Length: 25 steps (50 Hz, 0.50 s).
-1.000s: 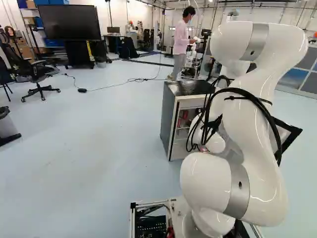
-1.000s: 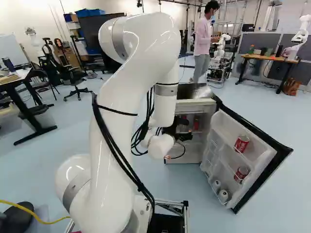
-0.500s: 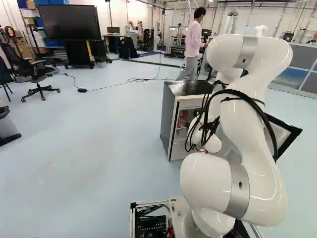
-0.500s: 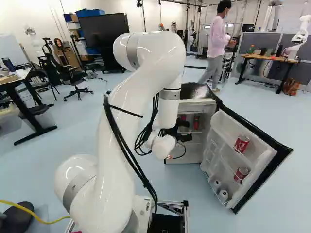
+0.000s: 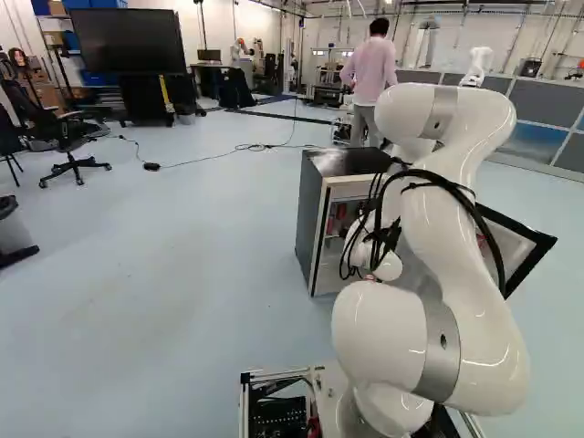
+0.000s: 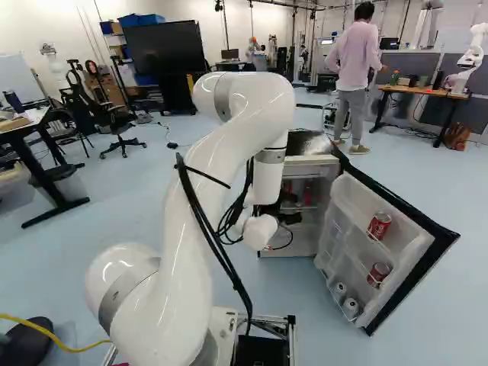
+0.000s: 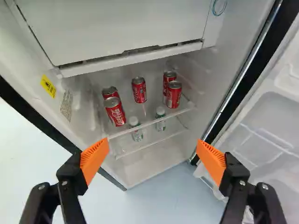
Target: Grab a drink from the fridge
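Note:
In the right base view my gripper is a dark shape at the fridge's open front, partly hidden by the arm's wrist. The wrist view shows the gripper open, nothing between its orange pads, facing into the fridge. Ahead of it, several red cans stand on a clear shelf: a front can with another behind it, a middle can, and a pair with its front can at the other side. Below that shelf are two small white-capped bottles.
The fridge door stands wide open beside the arm, with red cans and white-ended cans on its racks. Above the can shelf is a white compartment. Another robot stands by a far desk.
My arm's upper bend has come down and forward, towards the fridge, and the wrist has shifted slightly with it. The base has stayed put. The gripper remains open.

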### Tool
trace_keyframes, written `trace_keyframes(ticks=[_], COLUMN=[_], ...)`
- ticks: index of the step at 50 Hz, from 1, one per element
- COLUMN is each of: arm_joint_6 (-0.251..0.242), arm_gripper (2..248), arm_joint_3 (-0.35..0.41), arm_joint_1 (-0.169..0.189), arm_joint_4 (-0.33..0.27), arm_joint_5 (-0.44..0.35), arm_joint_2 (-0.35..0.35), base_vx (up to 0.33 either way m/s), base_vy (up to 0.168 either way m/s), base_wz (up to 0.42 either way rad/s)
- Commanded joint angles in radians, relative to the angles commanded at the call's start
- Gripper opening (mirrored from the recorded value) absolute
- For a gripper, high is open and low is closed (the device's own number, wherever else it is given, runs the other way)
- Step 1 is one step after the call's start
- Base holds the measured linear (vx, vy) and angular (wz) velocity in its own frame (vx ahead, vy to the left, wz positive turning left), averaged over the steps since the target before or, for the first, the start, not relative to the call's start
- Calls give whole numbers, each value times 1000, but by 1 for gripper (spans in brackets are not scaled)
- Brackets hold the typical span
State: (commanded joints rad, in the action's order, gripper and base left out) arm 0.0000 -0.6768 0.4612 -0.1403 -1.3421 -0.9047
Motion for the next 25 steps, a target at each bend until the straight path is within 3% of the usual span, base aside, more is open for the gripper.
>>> trace_keyframes(ticks=[25], arm_joint_6=[0], arm_gripper=[247], arm_joint_3=[-125], arm_joint_1=[3], arm_joint_4=[0], arm_joint_5=[0], arm_joint_2=[-122], base_vx=[0], base_vy=[0], base_wz=[0])
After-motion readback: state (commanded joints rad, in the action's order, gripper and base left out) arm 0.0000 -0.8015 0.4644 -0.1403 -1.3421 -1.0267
